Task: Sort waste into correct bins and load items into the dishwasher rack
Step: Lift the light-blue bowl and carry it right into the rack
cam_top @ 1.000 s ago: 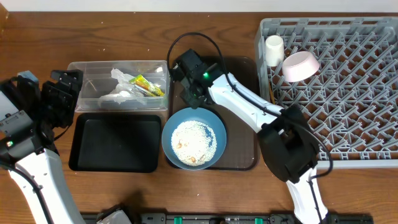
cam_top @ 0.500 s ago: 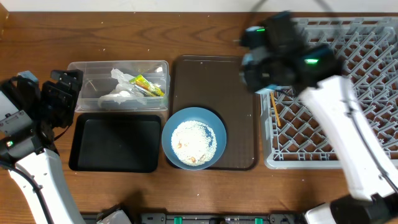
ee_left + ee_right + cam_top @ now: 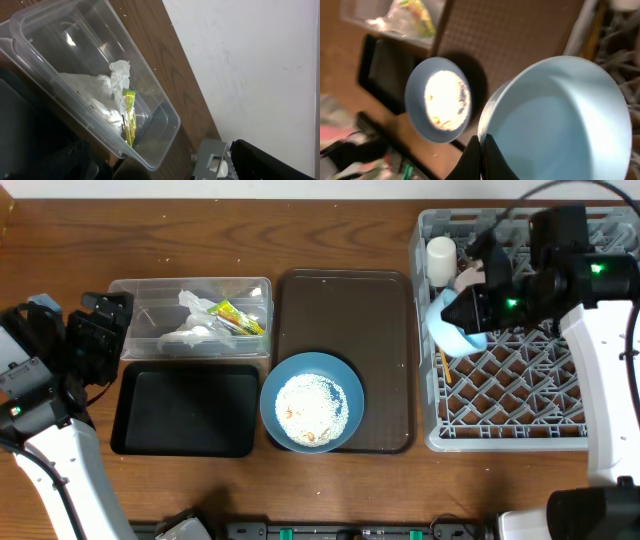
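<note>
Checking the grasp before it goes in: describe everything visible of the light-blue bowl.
The light-blue bowl is small, round and smooth. It is glossy like plastic or glazed ceramic, and empty inside. The right gripper is shut on its rim and holds it steeply tilted over the left wall of the rack, close to the cup. Whether it touches the rack cannot be told.

You have a brown serving tray [image 3: 345, 310] lying flat on the wooden table [image 3: 200, 230]. Behind the table's far edge you see a plain white wall [image 3: 250, 60].
</note>
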`<state>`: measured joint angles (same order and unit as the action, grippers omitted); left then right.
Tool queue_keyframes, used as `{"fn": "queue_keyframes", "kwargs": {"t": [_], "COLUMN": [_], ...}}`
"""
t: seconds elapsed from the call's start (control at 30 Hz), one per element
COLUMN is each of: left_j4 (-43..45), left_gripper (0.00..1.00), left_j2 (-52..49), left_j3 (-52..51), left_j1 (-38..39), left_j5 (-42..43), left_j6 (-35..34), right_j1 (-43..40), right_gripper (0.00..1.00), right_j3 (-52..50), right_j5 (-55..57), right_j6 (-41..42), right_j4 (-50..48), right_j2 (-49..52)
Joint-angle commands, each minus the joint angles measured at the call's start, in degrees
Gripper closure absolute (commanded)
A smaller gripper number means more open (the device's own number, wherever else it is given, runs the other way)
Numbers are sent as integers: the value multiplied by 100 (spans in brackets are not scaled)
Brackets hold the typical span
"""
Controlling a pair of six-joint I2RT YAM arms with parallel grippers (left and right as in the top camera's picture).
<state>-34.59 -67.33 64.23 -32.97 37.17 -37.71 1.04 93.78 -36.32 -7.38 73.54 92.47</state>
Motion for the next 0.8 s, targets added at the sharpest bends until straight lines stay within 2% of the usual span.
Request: {"fn": "queue_keyframes", "kwargs": {"t": [0.0, 0.17, 0.27, 0.47, 0.77], "left_j4": [-13, -13, -13, -13, -11], "left_gripper": [9, 9, 9, 9, 9], "left_j2": [-13, -13, -13, -13, -13], "left_j3": [50, 50, 50, 50, 50], "left_j1": [-33, -33, -35, -35, -35], "left_j5": [52, 52, 52, 52, 52], "left_j6": [-11, -11, -11, -11, -11], "right_j1": [-389, -1019, -1412, -2155, -2623], "right_gripper": [99, 99, 99, 99, 99], "right_j3": [-525, -1434, -1958, -2949, -4004], "right_j5": [-1429, -3143, -3779, -5300, -5298], "right_j6": [-496, -791, -848, -1676, -1932], "right_j4": [-243, -1038, -1373, -1725, -2503], "right_j2": [-59, -59, -59, -59, -59]}}
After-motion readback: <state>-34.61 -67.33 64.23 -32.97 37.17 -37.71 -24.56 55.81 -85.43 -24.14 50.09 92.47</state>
